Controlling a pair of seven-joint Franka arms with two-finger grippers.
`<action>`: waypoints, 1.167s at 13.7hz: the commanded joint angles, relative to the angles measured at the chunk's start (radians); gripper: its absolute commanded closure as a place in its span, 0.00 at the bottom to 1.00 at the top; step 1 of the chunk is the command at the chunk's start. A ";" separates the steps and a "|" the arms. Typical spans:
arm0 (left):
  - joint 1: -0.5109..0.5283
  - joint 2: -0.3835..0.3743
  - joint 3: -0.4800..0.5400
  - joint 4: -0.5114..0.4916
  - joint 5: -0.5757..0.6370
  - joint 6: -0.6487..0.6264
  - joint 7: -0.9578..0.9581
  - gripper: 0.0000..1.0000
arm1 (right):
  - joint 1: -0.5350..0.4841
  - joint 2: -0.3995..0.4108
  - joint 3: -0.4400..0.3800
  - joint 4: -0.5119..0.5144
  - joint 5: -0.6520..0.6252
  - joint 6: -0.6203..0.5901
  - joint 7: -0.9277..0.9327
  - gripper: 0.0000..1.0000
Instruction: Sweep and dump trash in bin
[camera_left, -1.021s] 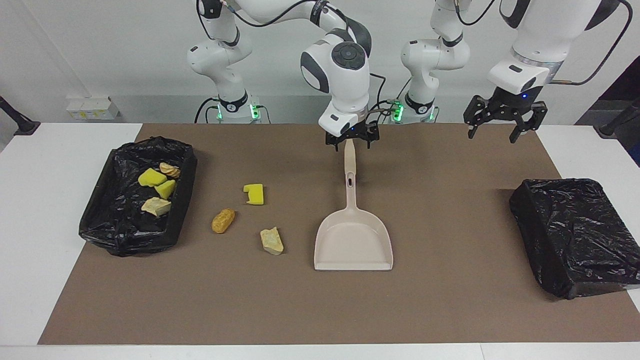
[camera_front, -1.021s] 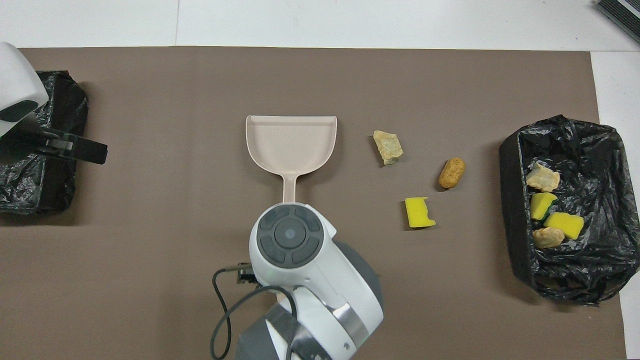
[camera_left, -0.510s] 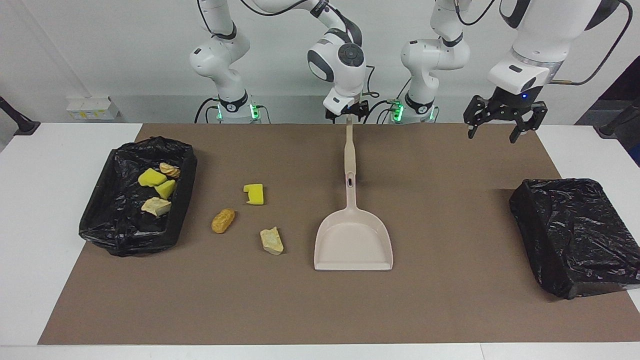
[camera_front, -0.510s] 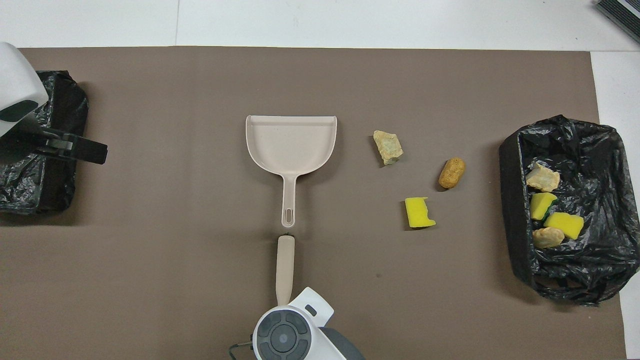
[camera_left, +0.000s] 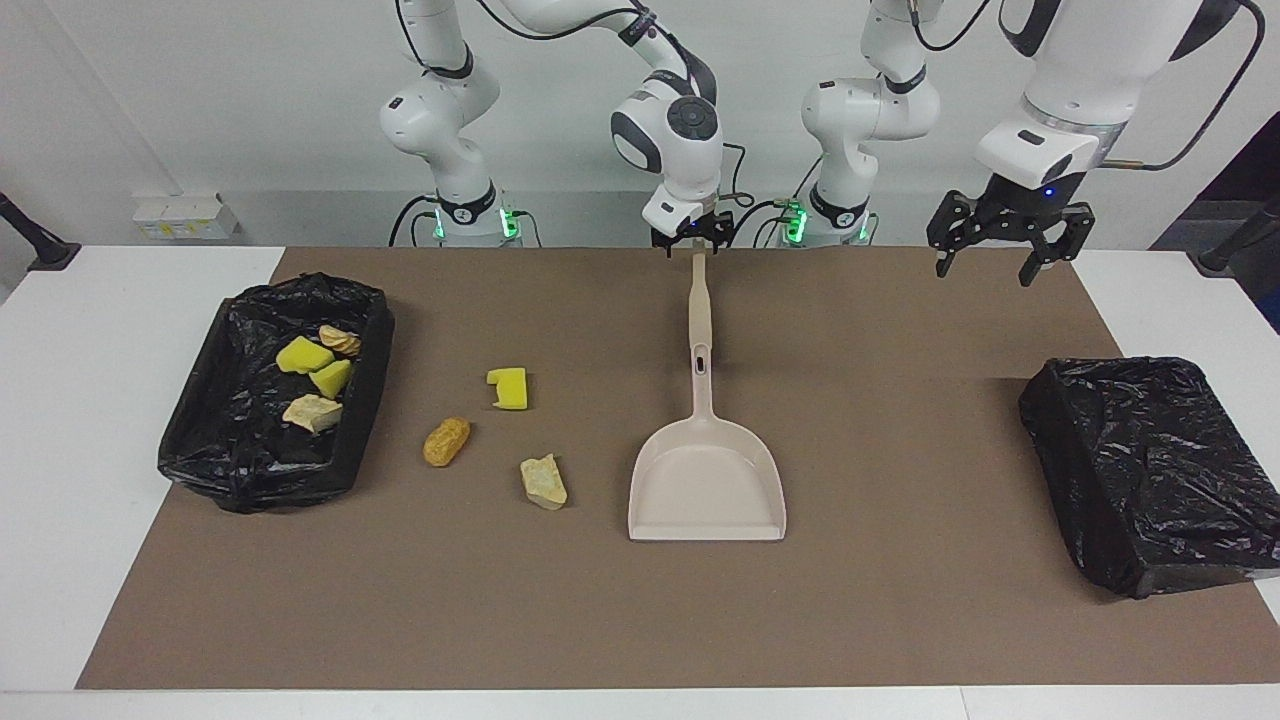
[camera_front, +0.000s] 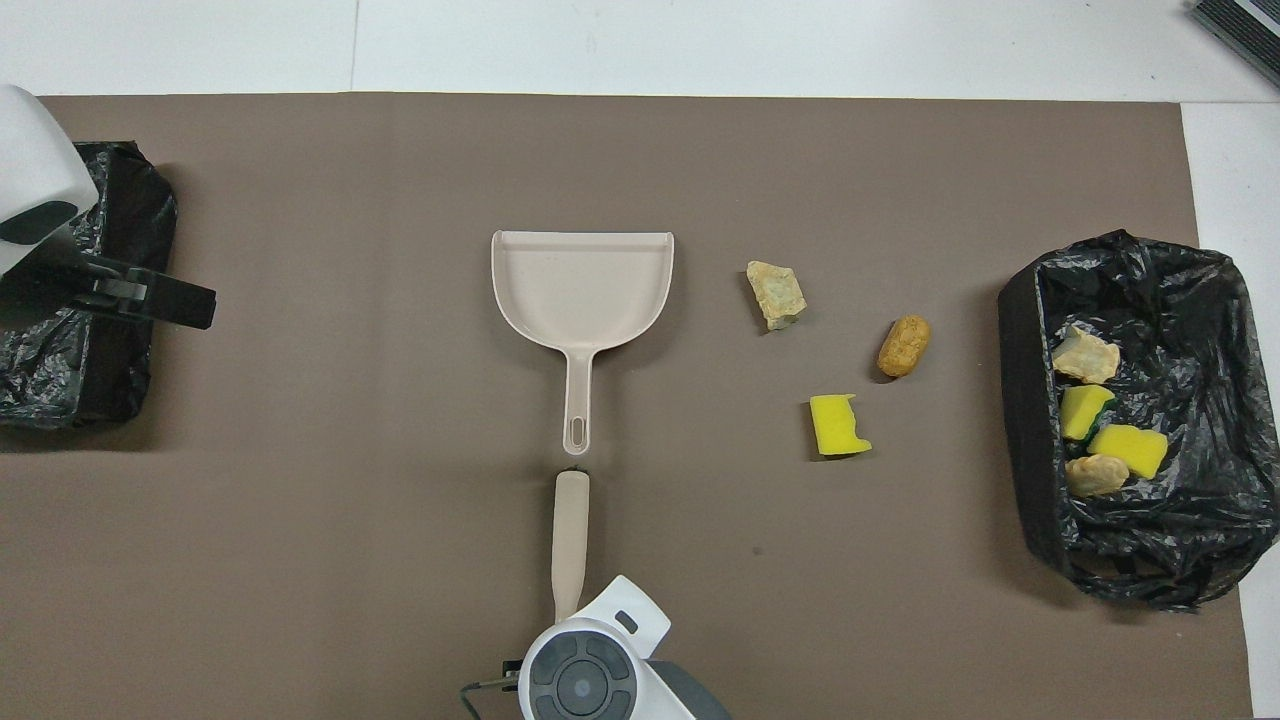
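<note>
Three pieces of trash lie on the brown mat: a yellow sponge chunk (camera_left: 508, 388) (camera_front: 838, 425), an orange-brown lump (camera_left: 446, 441) (camera_front: 904, 346) and a tan lump (camera_left: 543, 481) (camera_front: 777, 294). Several more scraps sit in the black-lined bin (camera_left: 250, 470) (camera_front: 1025, 400) at the right arm's end. Mid-table lies the beige dustpan (camera_left: 706, 485) (camera_front: 582, 285), mouth away from the robots. A beige brush handle (camera_left: 699, 300) (camera_front: 571, 530) lies in line with the pan's handle. My right gripper (camera_left: 692, 243) is at that handle's robot-side end. My left gripper (camera_left: 985, 268) hangs open and empty.
A second box wrapped in black plastic (camera_left: 1150, 470) (camera_front: 60, 370) stands at the left arm's end, with the left gripper over its robot-side part. The brown mat (camera_left: 900, 600) covers most of the white table.
My right gripper has drawn back toward the robots along the brush handle, from near the dustpan's handle to the brush handle's end. The left arm and the trash have not moved.
</note>
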 joint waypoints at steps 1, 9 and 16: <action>0.014 -0.008 -0.010 0.014 0.015 -0.032 0.001 0.00 | 0.031 0.001 -0.001 -0.026 0.021 0.031 0.027 0.40; -0.070 0.014 -0.022 -0.073 -0.054 0.146 -0.039 0.00 | 0.034 0.025 -0.003 0.032 0.018 0.005 0.099 1.00; -0.359 0.116 -0.022 -0.285 -0.054 0.471 -0.407 0.00 | -0.054 -0.112 -0.013 0.061 -0.002 -0.168 0.102 1.00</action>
